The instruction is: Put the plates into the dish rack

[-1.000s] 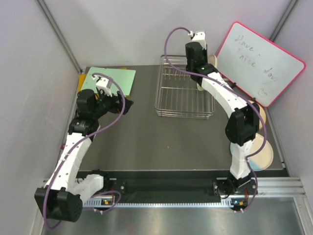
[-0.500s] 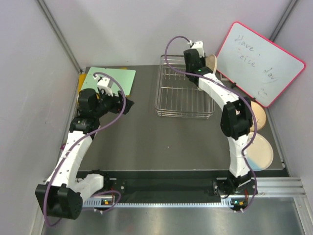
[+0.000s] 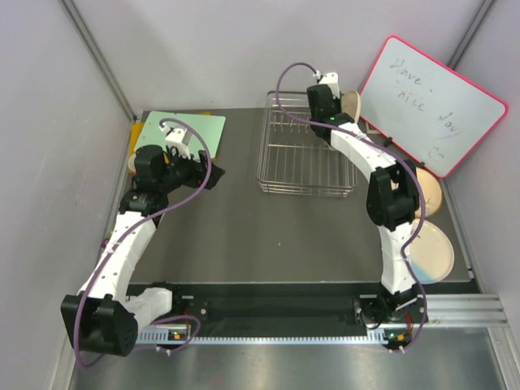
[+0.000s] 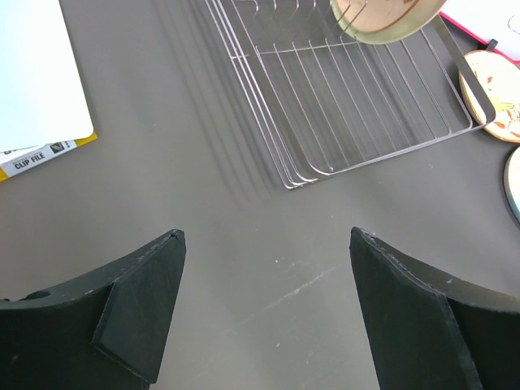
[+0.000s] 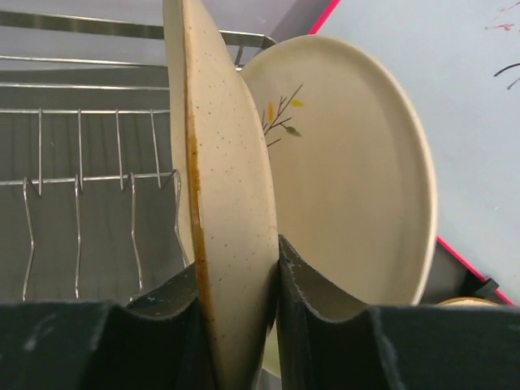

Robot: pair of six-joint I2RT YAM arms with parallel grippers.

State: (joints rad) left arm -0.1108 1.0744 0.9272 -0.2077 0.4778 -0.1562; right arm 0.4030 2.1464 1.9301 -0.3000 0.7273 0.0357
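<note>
My right gripper [image 3: 325, 101] is at the back right corner of the dish rack [image 3: 307, 154]. In the right wrist view it [image 5: 236, 260] is shut on the rim of a peach plate [image 5: 223, 162], held upright and edge-on over the rack wires [image 5: 81, 187]. A pale yellow-green plate [image 5: 349, 179] with a sprig drawing stands just behind it. A second peach plate [image 3: 428, 193] and a cream plate with a light blue patch [image 3: 431, 252] lie flat on the table at the right. My left gripper [image 3: 207, 175] is open and empty [image 4: 268, 309] above bare table, left of the rack [image 4: 349, 106].
A pink-framed whiteboard [image 3: 435, 106] leans at the back right, close beside the rack. A green clip file [image 3: 191, 130] lies at the back left, also in the left wrist view [image 4: 32, 81]. Walls close in both sides.
My right arm has lowered the held plate toward the rack's back right corner. The flat plates at the right are now uncovered. The left arm shifted only slightly.
</note>
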